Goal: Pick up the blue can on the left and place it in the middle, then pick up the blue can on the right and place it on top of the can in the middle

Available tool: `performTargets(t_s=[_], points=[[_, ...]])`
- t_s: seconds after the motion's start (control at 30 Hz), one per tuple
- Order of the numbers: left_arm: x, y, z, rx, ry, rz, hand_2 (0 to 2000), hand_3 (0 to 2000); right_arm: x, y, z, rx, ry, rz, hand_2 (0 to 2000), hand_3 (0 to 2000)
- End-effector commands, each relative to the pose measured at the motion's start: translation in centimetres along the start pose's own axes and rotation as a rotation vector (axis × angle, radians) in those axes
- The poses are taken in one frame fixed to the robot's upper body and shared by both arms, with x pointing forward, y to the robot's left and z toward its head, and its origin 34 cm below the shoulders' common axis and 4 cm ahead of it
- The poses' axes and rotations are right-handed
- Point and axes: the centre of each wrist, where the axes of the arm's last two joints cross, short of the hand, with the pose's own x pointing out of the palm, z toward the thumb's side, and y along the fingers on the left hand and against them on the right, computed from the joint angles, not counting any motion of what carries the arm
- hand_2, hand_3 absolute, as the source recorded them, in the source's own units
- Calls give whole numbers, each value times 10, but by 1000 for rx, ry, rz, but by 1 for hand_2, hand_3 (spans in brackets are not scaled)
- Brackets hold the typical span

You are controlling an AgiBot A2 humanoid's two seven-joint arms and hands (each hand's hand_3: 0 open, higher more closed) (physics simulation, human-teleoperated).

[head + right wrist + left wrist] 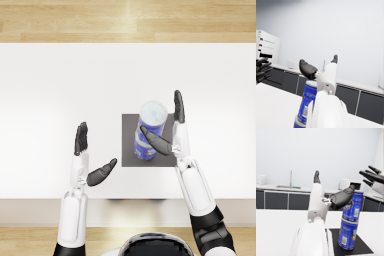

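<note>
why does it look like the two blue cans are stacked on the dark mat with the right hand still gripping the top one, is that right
Not quite. The two blue cans are stacked on the dark mat, but the right hand is not gripping the top can. Its fingers are spread beside it, as the left wrist view shows.

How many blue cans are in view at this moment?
2: the lower can stands on the dark mat mid-table, and the upper can sits stacked on it, beside the open right hand.

I can read nothing here. The upper blue can (353, 206) and lower blue can (347, 234) carry white label panels and a logo, all too blurred to read.
</note>
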Motion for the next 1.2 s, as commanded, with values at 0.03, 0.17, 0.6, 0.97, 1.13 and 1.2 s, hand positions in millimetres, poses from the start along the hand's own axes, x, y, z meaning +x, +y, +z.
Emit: performTargets(t_s=[0.03,0.17,0.6,0.97,1.13,1.2], points=[[3,10,16,77,-4,-10,0,0,-6,-1,33,-118,-50,-32,0,0],[6,16,38,170,-5,-14,0,0,-17,6,60,-221,-93,-77,0,0],[-35,35,83,359,82,120,0,0,-92,29,72,-532,-20,-126,0,0],[-35,29,70,309,67,132,0,0,-95,30,62,-504,-20,-133,0,0],[-35,29,70,307,66,133,0,0,-95,30,62,-503,-20,-135,0,0],[-35,29,70,307,66,133,0,0,-95,30,62,-503,-20,-135,0,0]])
